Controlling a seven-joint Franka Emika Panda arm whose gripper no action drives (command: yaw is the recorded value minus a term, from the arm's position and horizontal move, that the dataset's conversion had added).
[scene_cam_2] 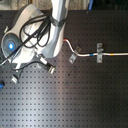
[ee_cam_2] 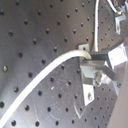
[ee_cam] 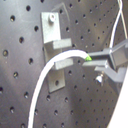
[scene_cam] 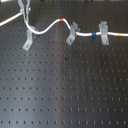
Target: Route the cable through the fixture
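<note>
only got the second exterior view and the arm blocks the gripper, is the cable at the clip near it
observer: yes, in the first exterior view the cable dips to the forked top of the clip at the first exterior view's left.
operator: is it seated in the fork
observer: in the first wrist view it lies across the fork; I cannot tell whether it is fully seated.
operator: gripper got it
observer: both wrist views show the gripper shut on the cable right beside that clip.
</note>
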